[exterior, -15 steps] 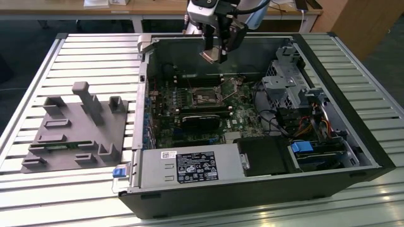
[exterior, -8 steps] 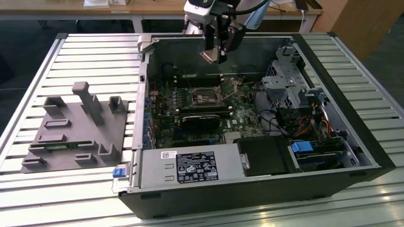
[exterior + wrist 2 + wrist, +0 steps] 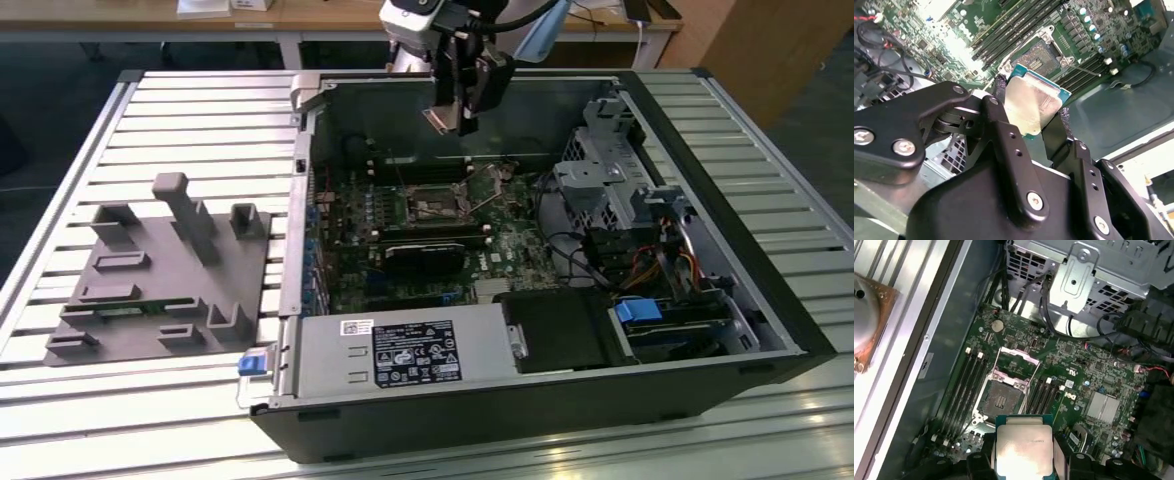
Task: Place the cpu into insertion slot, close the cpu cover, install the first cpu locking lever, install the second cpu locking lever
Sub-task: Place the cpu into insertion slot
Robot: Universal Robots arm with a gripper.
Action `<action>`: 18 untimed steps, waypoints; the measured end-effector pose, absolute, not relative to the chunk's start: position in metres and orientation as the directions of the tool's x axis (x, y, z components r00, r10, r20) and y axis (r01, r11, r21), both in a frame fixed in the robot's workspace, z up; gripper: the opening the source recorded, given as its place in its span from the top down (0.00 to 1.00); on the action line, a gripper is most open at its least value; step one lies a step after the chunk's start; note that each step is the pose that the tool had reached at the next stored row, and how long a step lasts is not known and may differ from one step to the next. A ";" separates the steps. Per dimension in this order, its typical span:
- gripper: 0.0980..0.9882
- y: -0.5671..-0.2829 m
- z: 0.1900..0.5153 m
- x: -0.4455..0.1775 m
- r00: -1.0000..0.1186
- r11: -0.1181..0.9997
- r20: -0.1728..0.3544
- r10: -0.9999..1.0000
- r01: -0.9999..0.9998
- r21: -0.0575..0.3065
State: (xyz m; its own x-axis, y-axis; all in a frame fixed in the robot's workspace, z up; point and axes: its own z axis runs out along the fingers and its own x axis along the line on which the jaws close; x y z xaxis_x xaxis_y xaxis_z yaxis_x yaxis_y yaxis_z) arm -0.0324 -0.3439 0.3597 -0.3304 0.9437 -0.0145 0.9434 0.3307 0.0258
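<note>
My gripper hangs over the open computer case, shut on the cpu, a small flat square chip with a silver-grey top. In both wrist views the black fingers clamp the cpu by two opposite edges. The chip is in the air, well above the green motherboard. The insertion slot lies below it, dark and bare with a silver rim. The cpu cover, a thin silver frame, stands swung up at the slot's right side in the exterior view.
Black memory slots flank the socket on both sides. A black heatsink block, a metal drive cage, cables and the power supply crowd the case. A grey fixture rests on the slatted table at the exterior view's left.
</note>
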 end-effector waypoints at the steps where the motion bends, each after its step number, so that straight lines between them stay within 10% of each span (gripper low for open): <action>1: 0.50 -0.344 0.360 -0.032 -0.318 0.318 -0.014 0.948 0.948 0.026; 18: 0.50 -0.343 0.356 -0.032 -0.101 0.101 -0.015 0.995 0.995 0.026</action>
State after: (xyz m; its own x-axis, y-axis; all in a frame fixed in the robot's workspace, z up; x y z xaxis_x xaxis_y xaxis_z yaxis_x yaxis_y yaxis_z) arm -0.0324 -0.3432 0.3559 -0.1011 0.9948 -0.0145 0.9945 0.1014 0.0258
